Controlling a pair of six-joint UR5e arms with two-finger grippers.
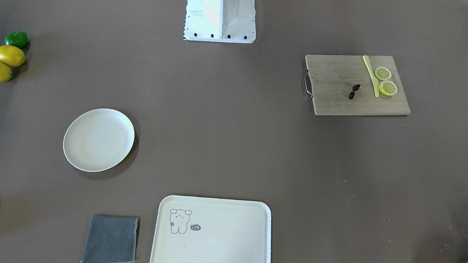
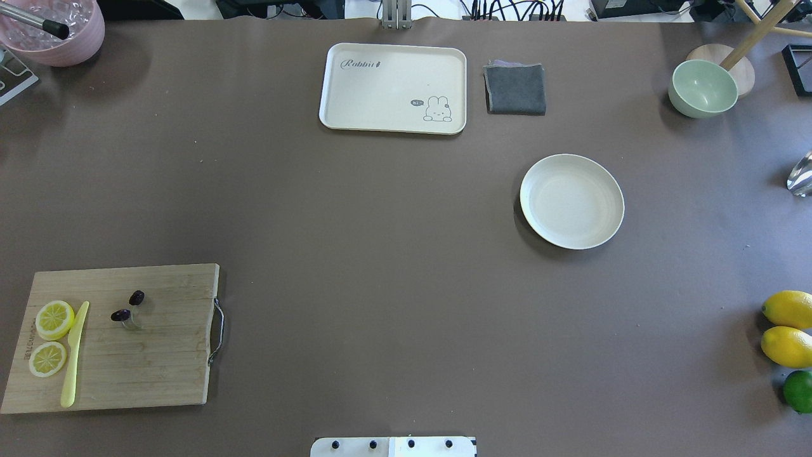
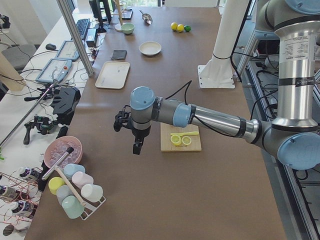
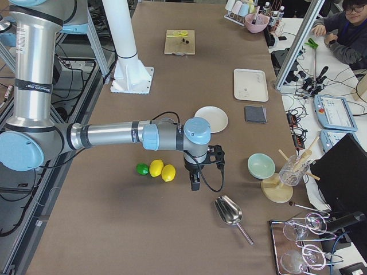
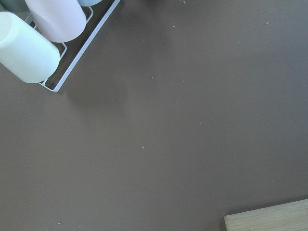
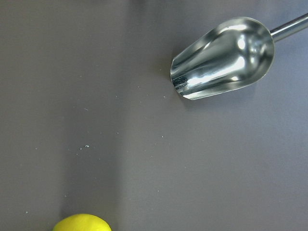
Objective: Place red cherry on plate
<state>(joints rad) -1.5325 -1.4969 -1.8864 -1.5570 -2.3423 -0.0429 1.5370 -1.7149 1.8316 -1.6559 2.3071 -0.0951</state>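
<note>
The red cherry (image 1: 354, 91) (image 2: 128, 306), a pair of tiny dark ovals on thin stems, lies on a wooden cutting board (image 1: 333, 101) (image 2: 146, 368) beside two lemon slices (image 2: 52, 336) and a yellow knife (image 2: 74, 355). Far across the table sits the round cream plate (image 1: 98, 139) (image 2: 571, 200) (image 4: 211, 119), with nothing on it. My left gripper (image 3: 136, 146) hangs over bare table beyond the board's outer end. My right gripper (image 4: 195, 182) hovers near the lemons, short of a metal scoop. Both show only in the side views, so I cannot tell whether either is open or shut.
A rabbit tray (image 2: 393, 87) and grey cloth (image 2: 515, 89) lie at the far edge, a green bowl (image 2: 703, 88) further right. Two lemons (image 2: 788, 327) and a lime (image 2: 799, 391) sit at the right edge. A cup rack (image 3: 75, 192) and pink bowl (image 2: 54, 28) stand at the left end.
</note>
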